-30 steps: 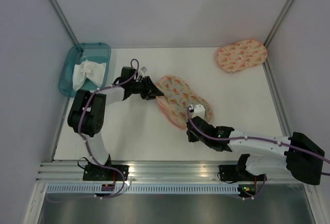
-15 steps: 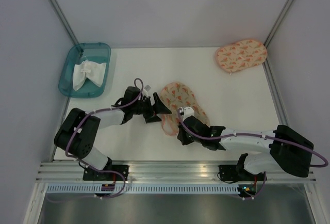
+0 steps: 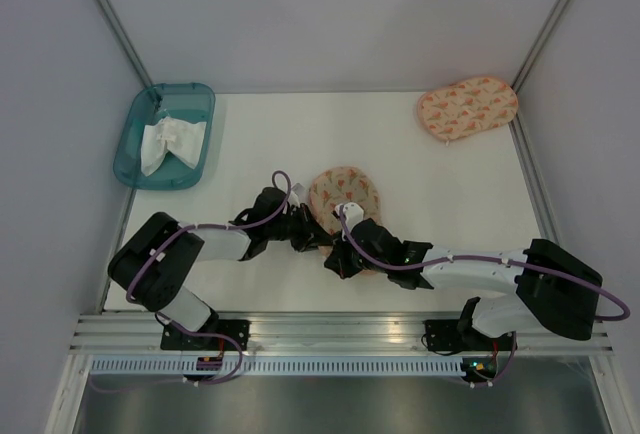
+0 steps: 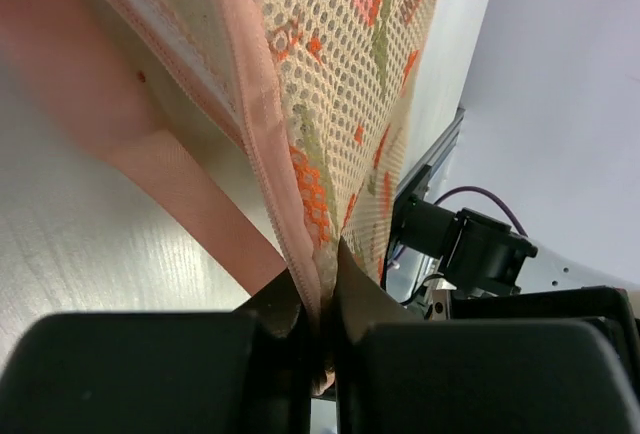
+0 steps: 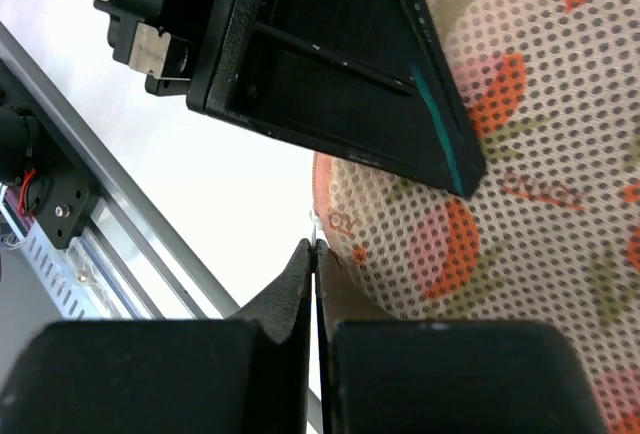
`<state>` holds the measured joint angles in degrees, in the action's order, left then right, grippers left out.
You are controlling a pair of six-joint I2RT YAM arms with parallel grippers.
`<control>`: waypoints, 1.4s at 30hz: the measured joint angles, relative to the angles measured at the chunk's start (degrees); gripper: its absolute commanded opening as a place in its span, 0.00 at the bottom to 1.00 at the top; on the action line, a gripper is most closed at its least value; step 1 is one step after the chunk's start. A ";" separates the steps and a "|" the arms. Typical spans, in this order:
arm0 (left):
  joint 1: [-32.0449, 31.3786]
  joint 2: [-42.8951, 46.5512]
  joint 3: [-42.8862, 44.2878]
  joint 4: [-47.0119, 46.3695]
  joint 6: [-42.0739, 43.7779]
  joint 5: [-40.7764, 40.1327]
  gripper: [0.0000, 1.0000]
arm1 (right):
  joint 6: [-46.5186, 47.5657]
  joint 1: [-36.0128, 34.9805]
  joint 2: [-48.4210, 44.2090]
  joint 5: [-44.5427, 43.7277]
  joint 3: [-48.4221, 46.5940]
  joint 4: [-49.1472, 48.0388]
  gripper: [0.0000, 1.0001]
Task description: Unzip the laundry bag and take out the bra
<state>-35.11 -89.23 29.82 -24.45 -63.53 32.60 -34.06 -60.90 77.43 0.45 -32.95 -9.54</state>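
My two arms crowd the lower middle of the top view. The left gripper [image 3: 320, 241] and right gripper [image 3: 332, 259] meet at the near edge of the laundry bag [image 3: 345, 192], and I see no gap to pass between them. The table [image 3: 260, 134] lies bare across the upper middle and middle right. A teal bin [image 3: 165, 134] blocks the upper left, and a second pouch [image 3: 467, 107] blocks the upper right corner.

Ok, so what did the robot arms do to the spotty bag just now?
Both arms swung in toward the near edge, dragging the laundry bag nearer and bunching it shorter. The left gripper moved nearer too and now pinches the bag's rim. The right gripper stayed shut at the rim. The other peach pouch, the teal tray and its white cloth did not move.
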 measured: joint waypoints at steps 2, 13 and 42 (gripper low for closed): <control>-0.02 -0.37 0.02 0.07 -0.09 -0.68 0.02 | 0.04 0.07 -0.13 -0.24 0.00 0.33 0.01; 3.17 -0.66 3.56 4.79 2.25 -1.22 0.02 | -1.16 0.00 -4.90 -6.67 -0.20 12.26 0.00; 9.29 -16.41 33.88 24.72 26.62 4.72 1.00 | -5.18 1.18 -2.78 -26.97 -2.99 28.26 0.00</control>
<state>-25.82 -105.65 63.70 0.27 -36.91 37.32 -39.24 -59.72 74.65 -26.52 -35.94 18.72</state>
